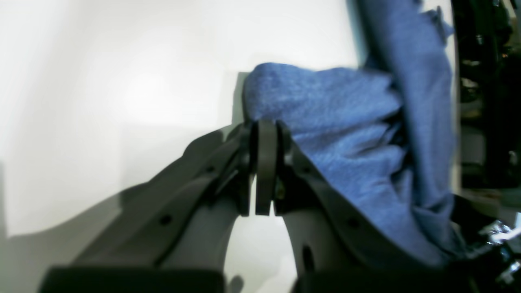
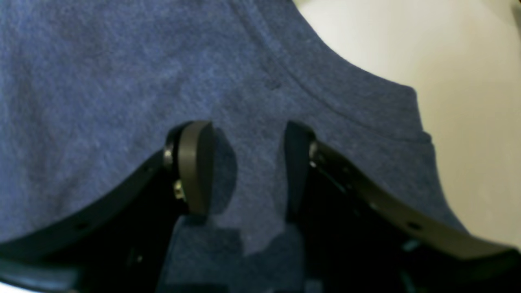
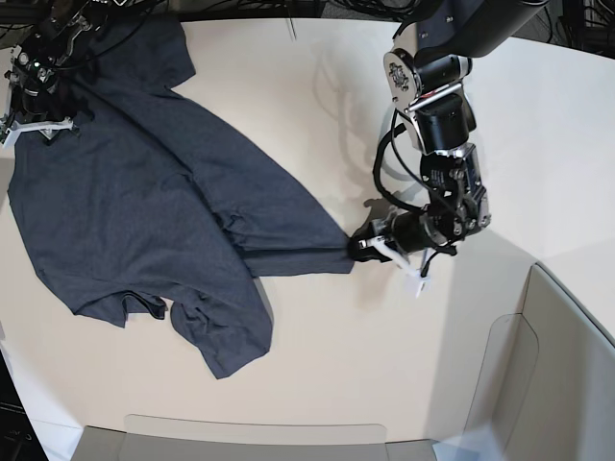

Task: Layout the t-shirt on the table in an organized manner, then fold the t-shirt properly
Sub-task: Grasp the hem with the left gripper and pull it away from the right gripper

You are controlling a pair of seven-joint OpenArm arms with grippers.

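The dark navy t-shirt [image 3: 144, 211] lies rumpled across the left half of the off-white table [image 3: 336, 365], with one edge drawn out to a point toward the right. My left gripper [image 3: 363, 248] is shut on that point; in the left wrist view the fingers [image 1: 266, 134] meet on bunched blue cloth [image 1: 333, 122]. My right gripper [image 3: 38, 120] is at the shirt's far left edge. In the right wrist view it [image 2: 248, 162] stands part open well above flat cloth [image 2: 122, 81], near a stitched hem. No lettering shows.
Grey translucent bin walls stand at the front edge [image 3: 250, 432] and at the right [image 3: 538, 365]. Dark cables and hardware run along the far edge [image 3: 317, 8]. Bare table [image 3: 288, 86] lies between the two arms.
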